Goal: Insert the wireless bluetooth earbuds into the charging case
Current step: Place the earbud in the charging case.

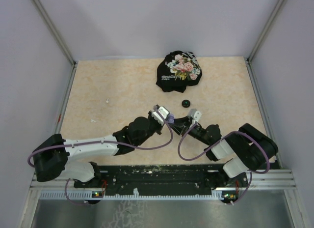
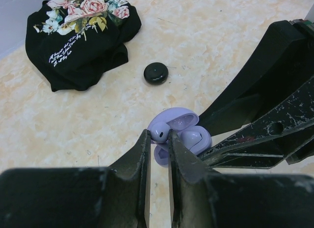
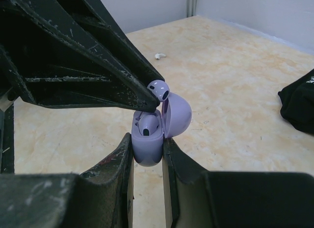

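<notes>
My right gripper [image 3: 147,148] is shut on the base of a lavender charging case [image 3: 147,152], which it holds upright with its lid [image 3: 177,115] open. One lavender earbud [image 3: 149,125] sits in the case. My left gripper [image 2: 158,135] is shut on a second lavender earbud [image 2: 160,133] and holds it at the case's open top; it shows at the fingertips in the right wrist view [image 3: 159,89]. In the top view the two grippers meet mid-table around the case [image 1: 170,119].
A black round puck [image 1: 186,103] lies just beyond the grippers, also in the left wrist view [image 2: 156,73]. A black floral cloth [image 1: 179,70] lies at the back. Small white pieces [image 1: 107,100] lie on the table to the left, one in the right wrist view [image 3: 159,55].
</notes>
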Robot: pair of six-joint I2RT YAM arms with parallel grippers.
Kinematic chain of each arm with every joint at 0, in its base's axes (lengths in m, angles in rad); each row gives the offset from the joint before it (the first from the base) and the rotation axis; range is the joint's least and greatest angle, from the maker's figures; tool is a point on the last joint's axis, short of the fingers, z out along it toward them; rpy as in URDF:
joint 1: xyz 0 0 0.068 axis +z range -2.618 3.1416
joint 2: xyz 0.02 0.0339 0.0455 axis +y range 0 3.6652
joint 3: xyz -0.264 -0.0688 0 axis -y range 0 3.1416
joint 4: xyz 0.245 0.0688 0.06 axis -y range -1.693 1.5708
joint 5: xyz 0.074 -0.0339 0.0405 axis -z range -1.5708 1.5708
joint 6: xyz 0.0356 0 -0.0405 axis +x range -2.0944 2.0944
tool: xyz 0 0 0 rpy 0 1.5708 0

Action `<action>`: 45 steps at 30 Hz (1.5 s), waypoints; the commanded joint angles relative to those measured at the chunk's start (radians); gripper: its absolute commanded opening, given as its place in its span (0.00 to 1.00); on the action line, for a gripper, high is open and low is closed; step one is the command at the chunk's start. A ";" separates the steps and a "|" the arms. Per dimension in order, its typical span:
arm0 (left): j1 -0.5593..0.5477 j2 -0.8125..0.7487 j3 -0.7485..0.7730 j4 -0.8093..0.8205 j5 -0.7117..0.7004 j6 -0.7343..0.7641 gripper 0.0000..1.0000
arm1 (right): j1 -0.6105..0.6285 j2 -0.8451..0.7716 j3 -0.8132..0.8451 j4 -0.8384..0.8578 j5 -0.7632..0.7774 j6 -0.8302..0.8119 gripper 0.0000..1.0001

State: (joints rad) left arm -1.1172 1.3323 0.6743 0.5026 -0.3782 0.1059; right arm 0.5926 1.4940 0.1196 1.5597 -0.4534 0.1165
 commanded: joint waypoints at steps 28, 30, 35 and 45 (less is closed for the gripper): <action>-0.034 -0.084 -0.058 -0.026 0.076 -0.025 0.17 | 0.003 -0.034 0.011 0.167 0.000 0.014 0.00; -0.035 -0.084 -0.058 -0.030 0.088 -0.026 0.18 | 0.003 -0.034 0.011 0.168 0.000 0.013 0.00; -0.034 -0.091 -0.059 -0.039 0.085 -0.031 0.22 | 0.003 -0.034 0.010 0.167 -0.001 0.013 0.00; -0.035 -0.094 -0.056 -0.073 0.069 -0.035 0.29 | 0.003 -0.031 0.012 0.167 -0.004 0.012 0.00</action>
State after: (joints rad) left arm -1.1408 1.2560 0.6254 0.4541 -0.3199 0.0860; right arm 0.5926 1.4910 0.1188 1.5597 -0.4610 0.1169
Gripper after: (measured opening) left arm 0.271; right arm 0.216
